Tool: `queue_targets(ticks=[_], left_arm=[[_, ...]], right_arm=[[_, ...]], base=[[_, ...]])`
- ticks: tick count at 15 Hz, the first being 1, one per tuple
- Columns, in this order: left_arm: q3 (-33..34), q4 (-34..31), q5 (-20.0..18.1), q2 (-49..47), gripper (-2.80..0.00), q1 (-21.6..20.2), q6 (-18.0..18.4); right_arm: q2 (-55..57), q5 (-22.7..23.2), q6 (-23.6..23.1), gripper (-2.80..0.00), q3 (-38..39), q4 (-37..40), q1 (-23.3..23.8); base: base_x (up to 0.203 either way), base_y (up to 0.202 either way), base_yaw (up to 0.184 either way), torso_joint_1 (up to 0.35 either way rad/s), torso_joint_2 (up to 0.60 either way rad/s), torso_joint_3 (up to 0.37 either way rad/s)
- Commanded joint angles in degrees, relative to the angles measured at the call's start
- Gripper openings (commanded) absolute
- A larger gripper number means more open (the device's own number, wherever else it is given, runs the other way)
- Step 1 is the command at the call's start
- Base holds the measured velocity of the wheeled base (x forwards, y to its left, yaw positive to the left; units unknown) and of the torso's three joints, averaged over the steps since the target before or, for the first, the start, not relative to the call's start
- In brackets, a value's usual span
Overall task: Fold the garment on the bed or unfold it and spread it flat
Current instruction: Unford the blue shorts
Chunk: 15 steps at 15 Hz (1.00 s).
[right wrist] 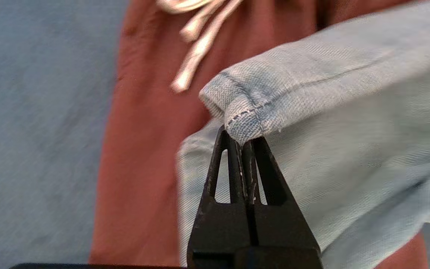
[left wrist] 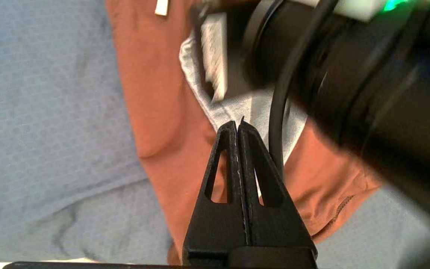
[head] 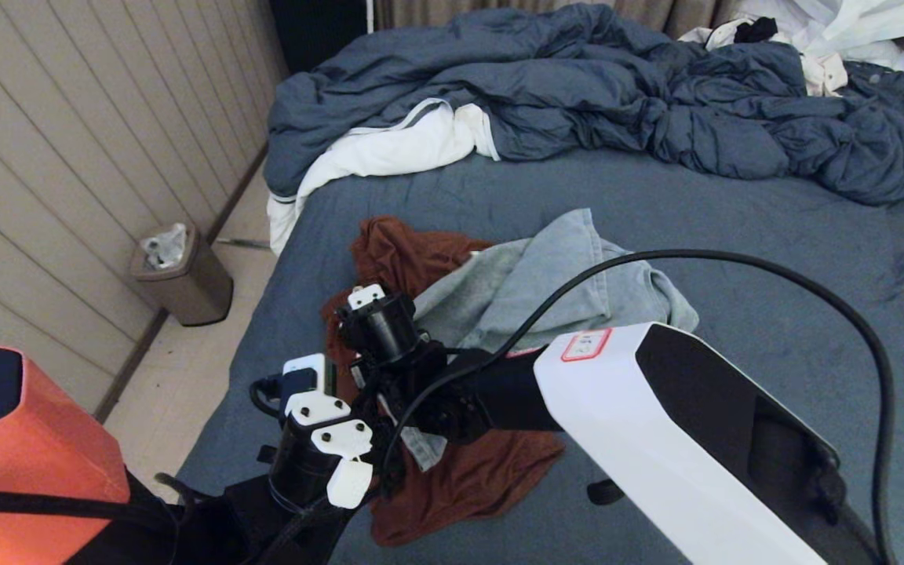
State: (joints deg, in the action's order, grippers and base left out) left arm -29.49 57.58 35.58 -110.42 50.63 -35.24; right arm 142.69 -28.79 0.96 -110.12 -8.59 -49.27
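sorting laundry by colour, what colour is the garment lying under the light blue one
Rust-brown; it shows best in the head view, spread beneath the light blue garment on the bed.

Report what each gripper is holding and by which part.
The right gripper pinches the light blue garment at a stitched hem corner. The left gripper is shut above the rust-red garment; no fabric shows between its fingers.

We see open sheet across the bed to our right of the clothes. The heaped duvet blocks the far side, and our right arm and its cable crowd the rust garment and grey garment.
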Motion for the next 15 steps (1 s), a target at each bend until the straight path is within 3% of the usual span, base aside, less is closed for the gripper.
queue_targets(ticks=[1,6,15], left_arm=[[0.05,0.4,0.28,-0.75,-2.8,0.0,-0.18],[-0.03,0.67,0.27,-2.08,-2.8,-0.02,-0.25],[1.01,2.34,0.63,0.29,-2.8,-0.02,0.17]], right_arm=[[0.75,-1.47,-0.17,0.0,-2.13,-0.79,1.35],[1.98,-1.6,-2.11,0.0,-1.94,-9.99,3.83],[-5.01,-4.84,-1.87,0.0,1.93,-10.96,5.38]], base=[[0.0,0.0,0.0,0.0,0.0,0.0],[0.0,0.0,0.0,0.0,0.0,0.0],[0.0,0.0,0.0,0.0,0.0,0.0]])
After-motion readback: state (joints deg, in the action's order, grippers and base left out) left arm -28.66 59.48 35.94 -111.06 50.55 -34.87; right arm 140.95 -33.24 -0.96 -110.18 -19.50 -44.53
